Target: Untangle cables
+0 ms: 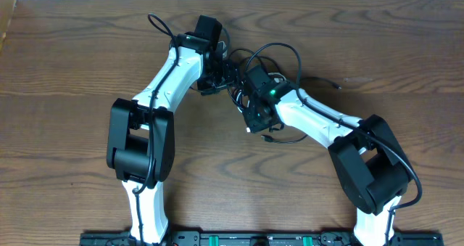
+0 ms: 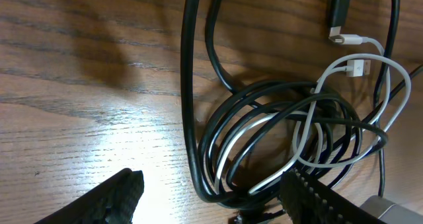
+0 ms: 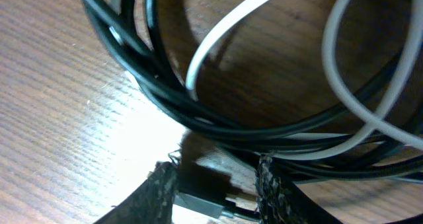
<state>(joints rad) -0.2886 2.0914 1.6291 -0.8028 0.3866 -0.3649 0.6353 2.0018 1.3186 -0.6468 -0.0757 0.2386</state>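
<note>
The cables lie in one tangled coil (image 1: 239,78) at the table's far middle, between the two wrists. In the left wrist view the black cable (image 2: 192,118) loops several times, with the white cable (image 2: 310,125) threaded through it and its white plug (image 2: 357,69) at the upper right. My left gripper (image 2: 211,194) is open wide over the coil's lower edge, and the black loops sit close to its right finger (image 2: 310,197). My right gripper (image 3: 215,187) is open a little; a small black plug (image 3: 201,201) lies between its fingers. Black cable (image 3: 218,128) and white cable (image 3: 225,32) cross just beyond it.
A black cable tail (image 1: 330,80) runs out to the right of the coil, and a loop (image 1: 279,50) arches behind it. Both arms (image 1: 174,72) (image 1: 319,119) crowd the coil. The wooden table (image 1: 72,72) ends at a white wall at the far side.
</note>
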